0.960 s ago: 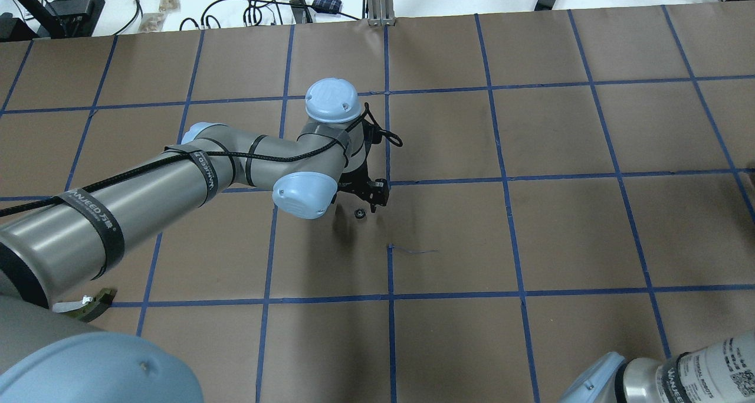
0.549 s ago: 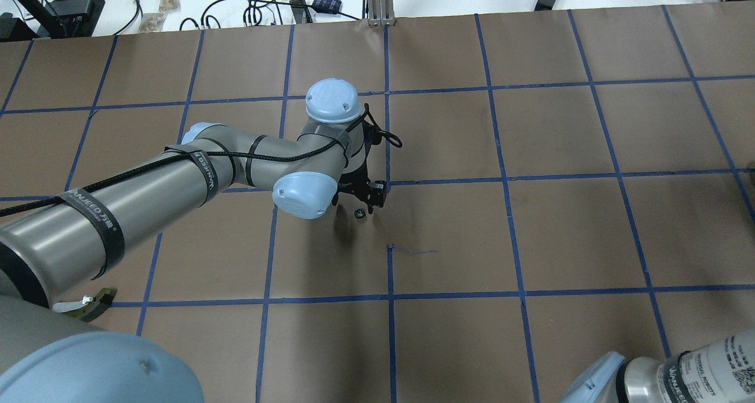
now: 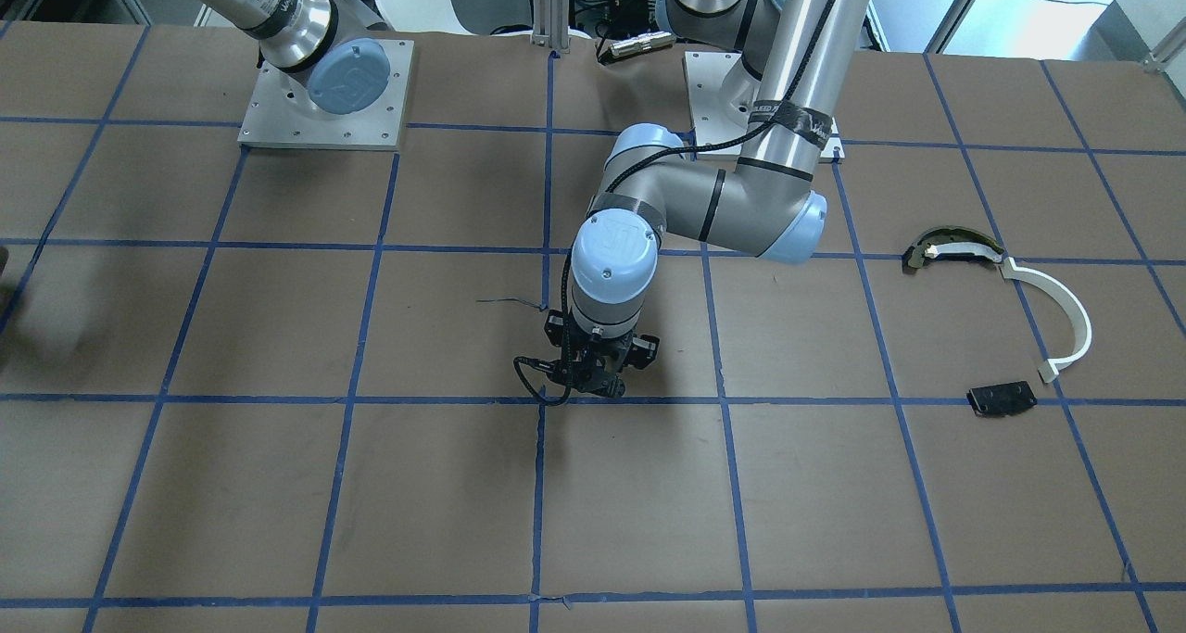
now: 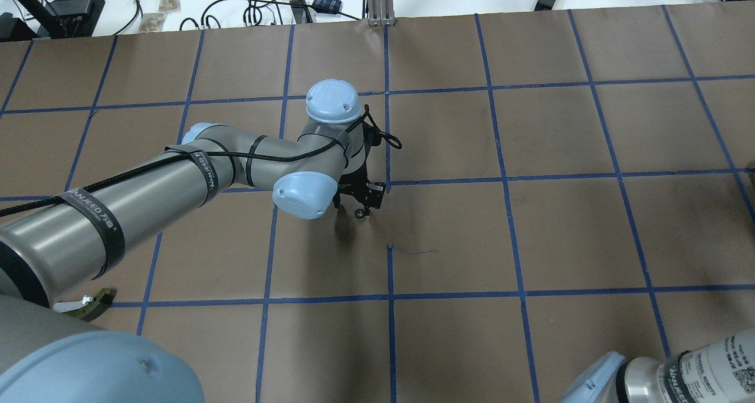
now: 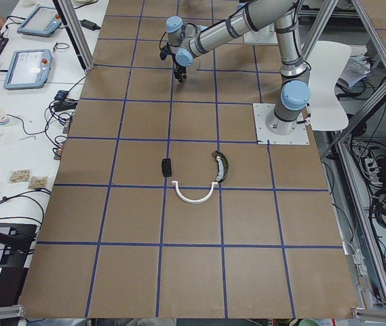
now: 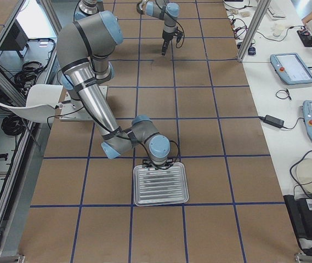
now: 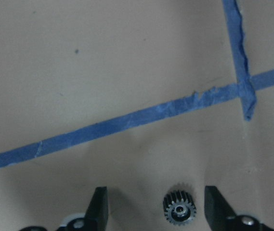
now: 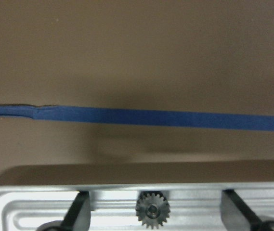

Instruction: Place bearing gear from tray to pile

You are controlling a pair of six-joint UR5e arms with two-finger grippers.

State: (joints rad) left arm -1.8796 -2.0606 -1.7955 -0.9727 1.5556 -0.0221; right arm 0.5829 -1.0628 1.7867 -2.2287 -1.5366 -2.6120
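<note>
A small dark bearing gear lies on the brown paper between the open fingers of my left gripper, nearer the right finger and touching neither. The overhead view shows that gear just below the left gripper. My right gripper is open around a second gear that sits at the edge of the metal tray. The pile lies far off on the robot's left: a white arc strip, a dark curved piece and a black plate.
The tray sits at the table's right end under the right arm. Blue tape lines grid the brown paper. Cables and boxes lie beyond the far edge. The left arm's elbow spans the left half.
My left gripper has come down and shifted slightly left, closer around the gear on the table. The gear has not moved.
</note>
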